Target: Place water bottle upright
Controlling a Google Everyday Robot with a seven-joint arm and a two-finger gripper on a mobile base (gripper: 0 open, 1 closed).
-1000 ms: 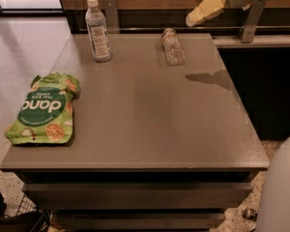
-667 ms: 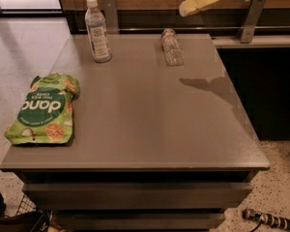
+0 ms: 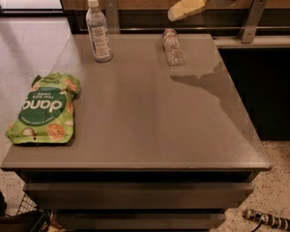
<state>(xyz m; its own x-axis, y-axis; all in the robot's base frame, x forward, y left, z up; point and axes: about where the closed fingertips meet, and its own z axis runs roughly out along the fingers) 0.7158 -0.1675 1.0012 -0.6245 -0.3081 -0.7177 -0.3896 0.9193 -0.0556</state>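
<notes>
Up at the far edge of the table (image 3: pixel 150 124), the gripper (image 3: pixel 176 12) hangs in the air as a cream-coloured wedge slanting down and to the left from the pale grey wrist at the top of the view. Whether it is spread or closed cannot be told from this angle. It holds nothing and touches nothing, and a gap of dark background shows between its tip and the things below. Just beneath that tip, and a little nearer the camera, lies the water bottle (image 3: pixel 173 47). It is small, clear and ribbed, and it rests on its side on the grey tabletop with its long axis running roughly from the far edge toward the camera. It is not upright, and it lies apart from the gripper. Below and to the right of the gripper, past the bottle, the arm's shadow (image 3: pixel 198 81) falls as a dark pointed patch on the table surface. Well off to the gripper's left in the view stands a taller bottle (image 3: pixel 98 30) with a white cap and a printed label, upright near the back edge. Farther still in that direction, and much closer to the camera, a green snack pouch (image 3: pixel 43 109) lies flat near the table's left edge. To the right of the gripper, a slanted metal post (image 3: pixel 251 18) rises from the ledge behind the table.
</notes>
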